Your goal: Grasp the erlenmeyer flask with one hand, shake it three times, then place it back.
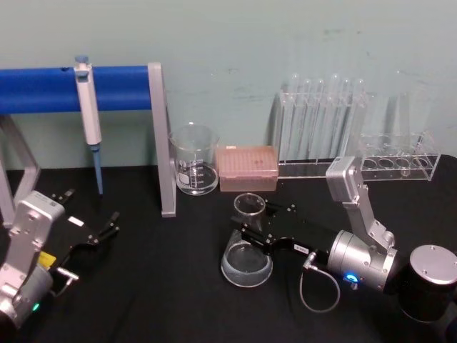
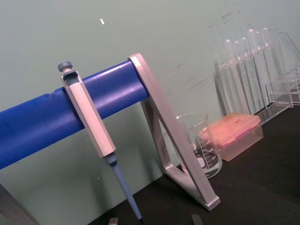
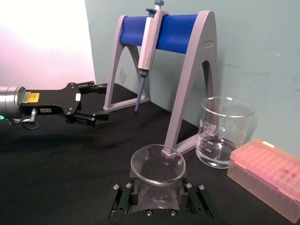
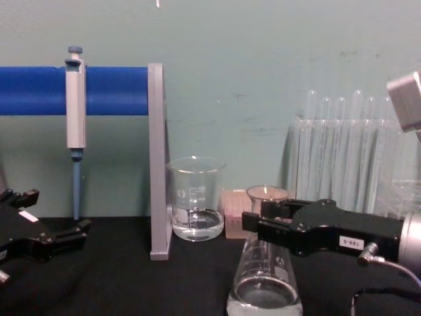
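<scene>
The flask (image 1: 247,250) stands upright on the black table (image 1: 157,286), in front of the pink tip box (image 1: 247,168) and to the right of the grey stand leg, with a little clear liquid pooled in its wide base. The right gripper (image 1: 250,227) reaches in from the right and is at the flask's narrow neck, just under the flared rim; in the chest view the black fingers (image 4: 266,227) sit against the neck of the flask (image 4: 264,276), and in the right wrist view the flask (image 3: 157,165) sits between the two finger blocks, so the claw looks closed on the neck. The flask's base appears to rest on the table. The left gripper (image 1: 100,234) is held above the left side of the table, well apart from the flask, its claw spread with nothing in it, as the right wrist view also shows (image 3: 101,101). Behind, a glass beaker (image 1: 194,161) with some liquid stands beside the stand, a pipette (image 1: 88,114) hangs from the blue bar (image 1: 43,89), and a rack of test tubes (image 1: 325,125) stands by the wall.
</scene>
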Controlling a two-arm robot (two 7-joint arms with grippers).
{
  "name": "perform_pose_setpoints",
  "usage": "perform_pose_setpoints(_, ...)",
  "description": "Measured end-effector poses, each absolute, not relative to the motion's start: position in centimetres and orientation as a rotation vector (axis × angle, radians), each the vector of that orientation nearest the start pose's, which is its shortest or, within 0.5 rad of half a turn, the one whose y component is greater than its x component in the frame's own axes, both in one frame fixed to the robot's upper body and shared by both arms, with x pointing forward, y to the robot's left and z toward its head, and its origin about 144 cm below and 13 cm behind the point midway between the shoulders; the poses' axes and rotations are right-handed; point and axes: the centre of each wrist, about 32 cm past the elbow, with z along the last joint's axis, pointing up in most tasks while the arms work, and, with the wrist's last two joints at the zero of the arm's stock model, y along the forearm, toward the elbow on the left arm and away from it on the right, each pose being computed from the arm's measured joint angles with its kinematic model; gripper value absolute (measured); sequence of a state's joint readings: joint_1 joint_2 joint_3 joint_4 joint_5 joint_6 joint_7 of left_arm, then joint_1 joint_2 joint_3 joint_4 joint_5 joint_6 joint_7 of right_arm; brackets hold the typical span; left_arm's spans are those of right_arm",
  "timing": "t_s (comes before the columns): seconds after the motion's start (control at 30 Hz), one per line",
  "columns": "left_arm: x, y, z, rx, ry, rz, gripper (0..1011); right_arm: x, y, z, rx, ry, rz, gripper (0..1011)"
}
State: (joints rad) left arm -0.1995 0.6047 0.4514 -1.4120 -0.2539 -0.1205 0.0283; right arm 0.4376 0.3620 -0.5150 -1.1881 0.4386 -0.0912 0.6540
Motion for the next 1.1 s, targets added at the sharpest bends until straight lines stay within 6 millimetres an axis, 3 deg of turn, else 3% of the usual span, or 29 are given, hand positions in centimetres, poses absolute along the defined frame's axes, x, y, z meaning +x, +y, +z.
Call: perform_pose_setpoints(1.1, 48.86, 30.97, 113.97, 0.305, -0.285, 1.248, 1001, 55.9, -23.68, 114.96, -0.089, 0.005, -0.604, 457)
